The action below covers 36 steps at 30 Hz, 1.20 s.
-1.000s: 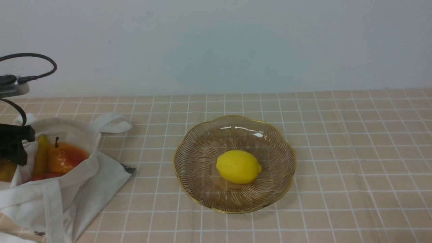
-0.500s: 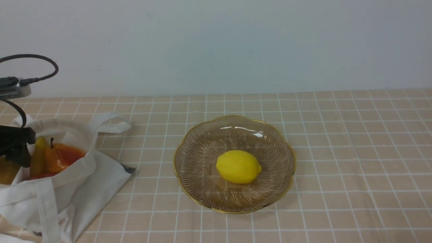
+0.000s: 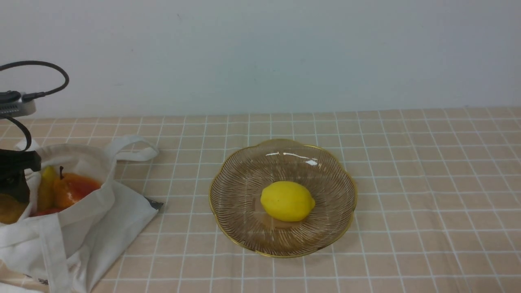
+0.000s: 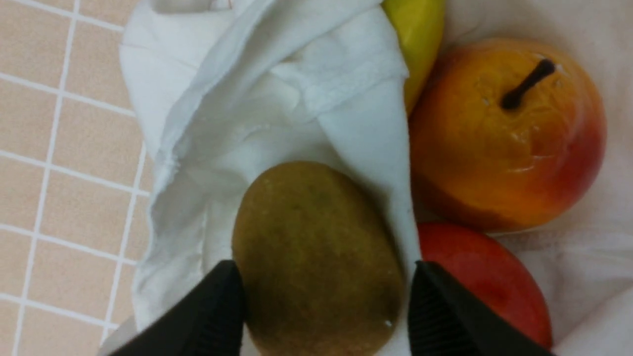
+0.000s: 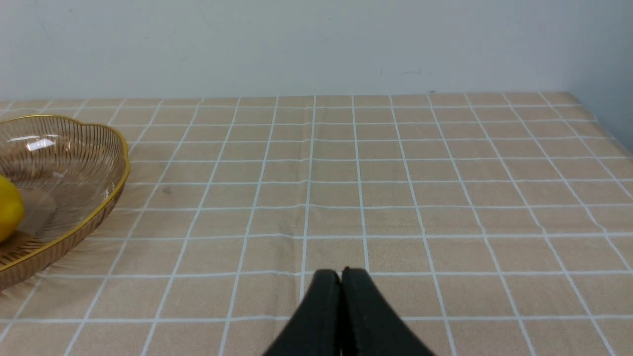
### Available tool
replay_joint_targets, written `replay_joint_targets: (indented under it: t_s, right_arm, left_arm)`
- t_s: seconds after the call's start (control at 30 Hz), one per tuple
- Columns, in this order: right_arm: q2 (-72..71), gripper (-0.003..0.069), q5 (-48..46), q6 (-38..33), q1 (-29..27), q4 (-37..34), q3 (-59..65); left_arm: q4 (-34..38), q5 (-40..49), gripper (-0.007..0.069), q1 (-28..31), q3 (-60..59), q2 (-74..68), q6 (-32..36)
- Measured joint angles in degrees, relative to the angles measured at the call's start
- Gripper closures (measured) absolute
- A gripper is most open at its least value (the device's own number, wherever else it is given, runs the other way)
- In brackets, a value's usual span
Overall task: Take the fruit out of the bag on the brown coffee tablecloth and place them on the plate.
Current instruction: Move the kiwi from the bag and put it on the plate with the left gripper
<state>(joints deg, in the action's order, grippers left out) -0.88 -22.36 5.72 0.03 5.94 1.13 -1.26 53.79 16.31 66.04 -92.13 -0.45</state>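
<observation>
Lemon (image 3: 287,201) in plate (image 3: 244,228); fruit-filled bag (image 3: 87,228) at plate's nine o'clock. Left end effector (image 4: 324,301) around kiwi (image 4: 316,247), grip unclear; right (image 5: 341,274) closed.

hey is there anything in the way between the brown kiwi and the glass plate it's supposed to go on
Yes: the side of the white bag and the fruit in it, including the orange-red pear, stand between the kiwi and the plate. Beyond the bag, nothing visible blocks the way.
</observation>
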Motion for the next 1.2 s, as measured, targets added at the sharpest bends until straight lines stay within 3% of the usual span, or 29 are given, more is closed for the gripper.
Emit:
replay_joint_targets:
  t_s: [0.33,0.7,0.83,0.97,1.2]
  right_arm:
    - [0.0,0.0673,0.0,0.0,0.0,0.0,0.0]
    - [0.0,0.0673,0.0,0.0,0.0,0.0,0.0]
    - [0.0,0.0673,0.0,0.0,0.0,0.0,0.0]
    - [0.0,0.0673,0.0,0.0,0.0,0.0,0.0]
    - [0.0,0.0673,0.0,0.0,0.0,0.0,0.0]
  left_arm:
    - [-1.9,0.0,0.0294,0.0,0.0,-0.3,0.0]
    - [-0.5,1.5,0.0294,-1.3,1.7,6.4,-0.2]
    - [0.1,3.0,0.0294,-7.6,5.1,12.4,-0.4]
    - [6.7,2.3,0.0294,-17.5,6.3,16.2,-0.3]
    - [13.7,-8.1,0.0294,-37.1,6.6,10.7,-0.1]
